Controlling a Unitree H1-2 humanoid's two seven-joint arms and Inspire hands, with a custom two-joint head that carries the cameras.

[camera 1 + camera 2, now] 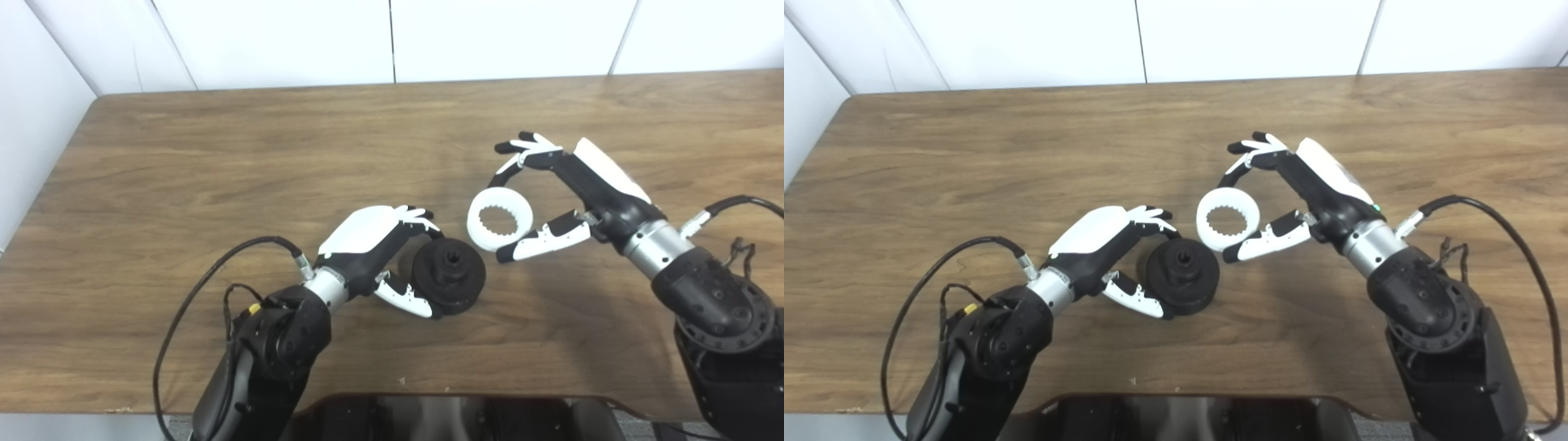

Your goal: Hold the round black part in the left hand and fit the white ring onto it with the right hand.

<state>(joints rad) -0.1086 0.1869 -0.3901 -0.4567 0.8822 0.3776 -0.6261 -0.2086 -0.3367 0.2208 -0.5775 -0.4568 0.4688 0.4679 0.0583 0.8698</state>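
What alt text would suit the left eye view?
The left hand grips a round black part on the wooden table, while the right hand holds a white toothed ring beside it, not yet fitted.

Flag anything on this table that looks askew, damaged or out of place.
Nothing stands out. The left hand grips the round black part, and the right hand holds the white ring between fingers and thumb, just up and right of it, not yet fitted. Both parts look intact. The wooden table shows no spill.
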